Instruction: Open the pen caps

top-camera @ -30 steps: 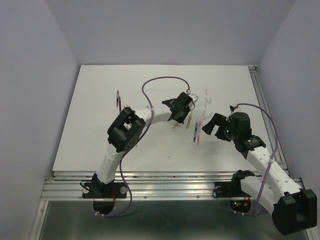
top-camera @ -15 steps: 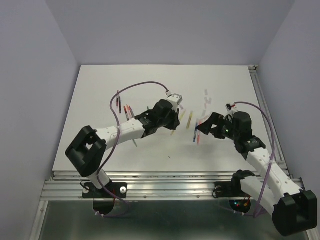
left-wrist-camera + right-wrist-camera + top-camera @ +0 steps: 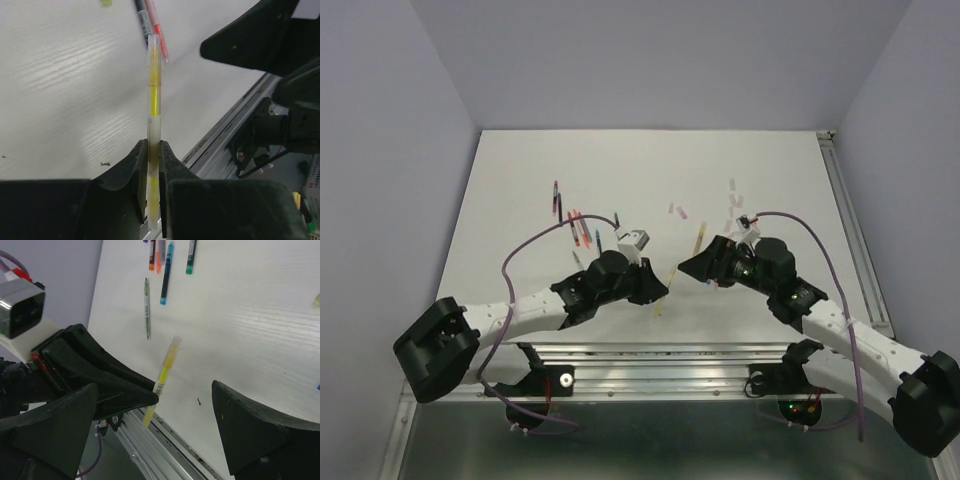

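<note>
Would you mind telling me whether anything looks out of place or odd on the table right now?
Nothing looks damaged or spilled. Several pens lie loose at differing angles on the table, which is merely untidy. The yellow pen sits straight in the shut left tool.

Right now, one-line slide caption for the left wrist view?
Left end effector shut on a yellow pen, pale cap on, held over the white table.

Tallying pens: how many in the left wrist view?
4: yellow pen in the left gripper; blue pen and red pen lying past its tip; the end of another yellow pen at the top edge. Others may be off-frame.
</note>
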{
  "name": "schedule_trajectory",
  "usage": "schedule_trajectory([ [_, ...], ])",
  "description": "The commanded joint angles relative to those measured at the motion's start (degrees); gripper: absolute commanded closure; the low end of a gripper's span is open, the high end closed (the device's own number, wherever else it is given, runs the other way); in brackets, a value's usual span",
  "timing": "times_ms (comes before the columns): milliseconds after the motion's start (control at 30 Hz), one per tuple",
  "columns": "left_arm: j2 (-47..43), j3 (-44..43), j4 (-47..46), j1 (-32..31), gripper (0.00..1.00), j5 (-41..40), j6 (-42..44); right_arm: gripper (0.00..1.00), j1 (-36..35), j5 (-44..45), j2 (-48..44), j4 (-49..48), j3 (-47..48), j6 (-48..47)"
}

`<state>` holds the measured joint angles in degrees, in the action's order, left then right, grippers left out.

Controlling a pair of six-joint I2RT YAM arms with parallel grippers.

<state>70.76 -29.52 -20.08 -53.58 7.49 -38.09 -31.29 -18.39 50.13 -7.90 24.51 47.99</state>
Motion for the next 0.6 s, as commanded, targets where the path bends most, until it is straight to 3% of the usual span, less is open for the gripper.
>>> schedule_trajectory([
  [0, -5.27, 1.91, -5.85, -0.56, 1.00, 0.42, -3.40, 0.00, -6.22, 10.19, 4.52, -6.61, 1.05, 3.25],
  [300, -10.73, 5.96, -7.17, -1.00, 1.00, -0.72, -4.10, 0.08, -15.20, 21.29, 12.62, -6.60, 6.94, 3.78],
  [567, -12.66, 7.63, -7.43, -1.09, 1.00, -0.72, -3.75, 0.17, -16.96, 24.10, 17.45, -8.71, 10.11, 4.48],
])
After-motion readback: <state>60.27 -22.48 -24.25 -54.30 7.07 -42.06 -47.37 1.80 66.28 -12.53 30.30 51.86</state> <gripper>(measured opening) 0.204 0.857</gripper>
